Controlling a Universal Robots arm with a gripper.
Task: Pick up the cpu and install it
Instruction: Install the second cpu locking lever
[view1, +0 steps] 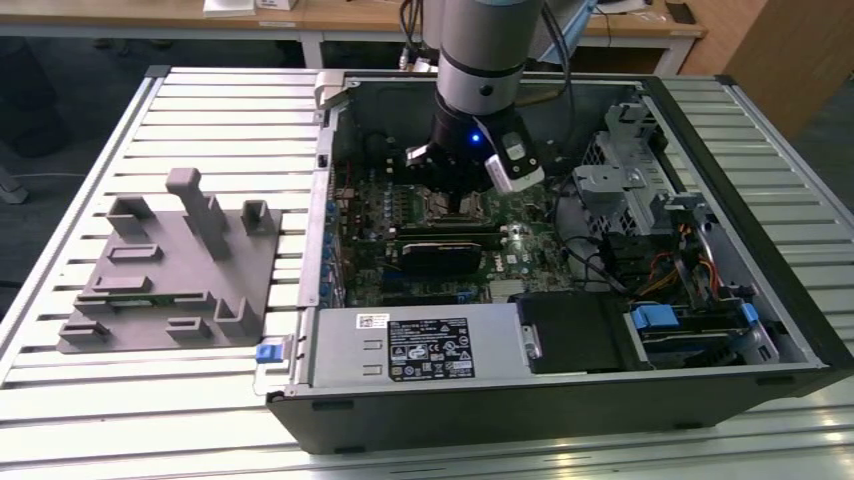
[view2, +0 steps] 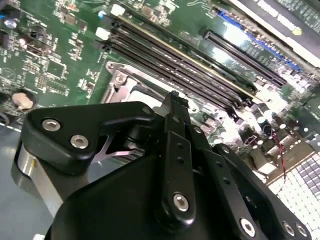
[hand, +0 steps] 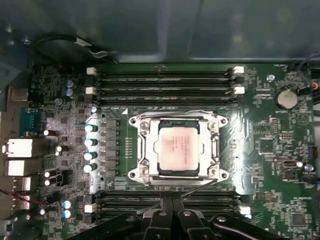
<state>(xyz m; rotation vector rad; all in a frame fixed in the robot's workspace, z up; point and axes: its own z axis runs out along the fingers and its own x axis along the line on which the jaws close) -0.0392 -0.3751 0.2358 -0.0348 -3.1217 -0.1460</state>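
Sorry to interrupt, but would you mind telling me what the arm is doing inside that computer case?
The arm has its gripper lowered into the open computer case, just above the motherboard. In the first wrist view the cpu already lies inside the metal-framed socket, with the gripper beside the socket and its closed fingertips at the thin metal lever. The grey fixture sits outside the case on the table.

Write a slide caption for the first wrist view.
The cpu sits inside its metal-framed socket on the motherboard.
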